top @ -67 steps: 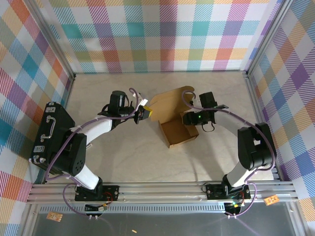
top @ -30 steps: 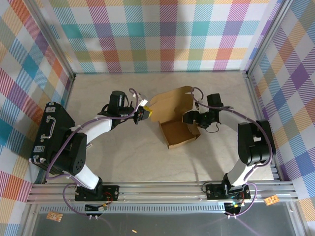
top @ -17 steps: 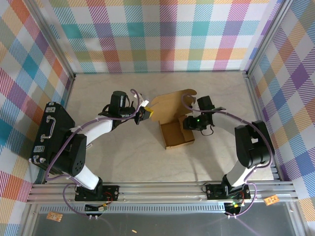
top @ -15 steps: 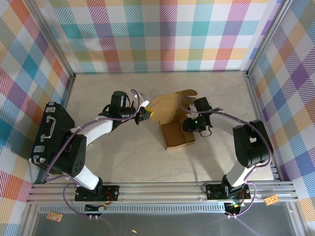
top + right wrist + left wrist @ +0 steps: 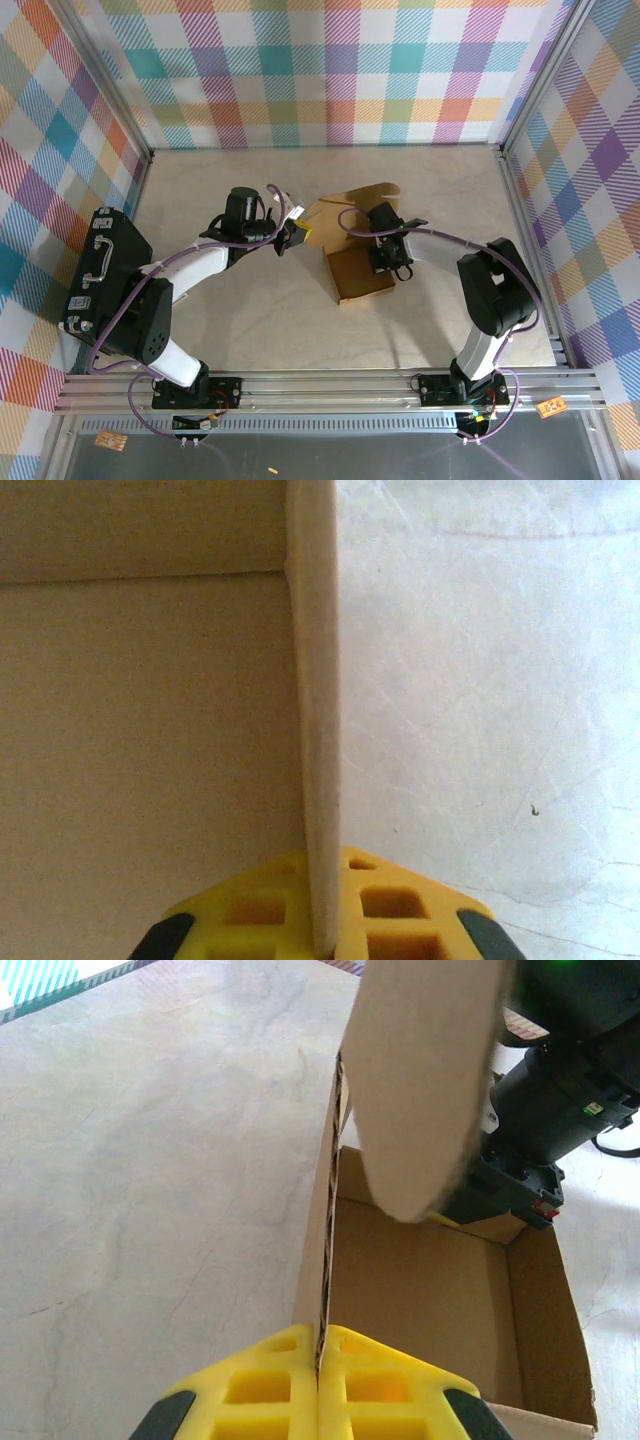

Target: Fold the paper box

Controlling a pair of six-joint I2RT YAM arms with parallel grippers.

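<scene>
Two grippers (image 5: 320,1345) (image 5: 322,880) on paper box (image 5: 360,278)

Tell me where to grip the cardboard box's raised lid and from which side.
Probably grip the lid by its rounded free edge, coming down from above with the jaws straddling the thin sheet. It stands up at the far side of the box, so that edge is exposed, while the left gripper is shut on the lid's side edge and the right gripper on a side wall.
</scene>
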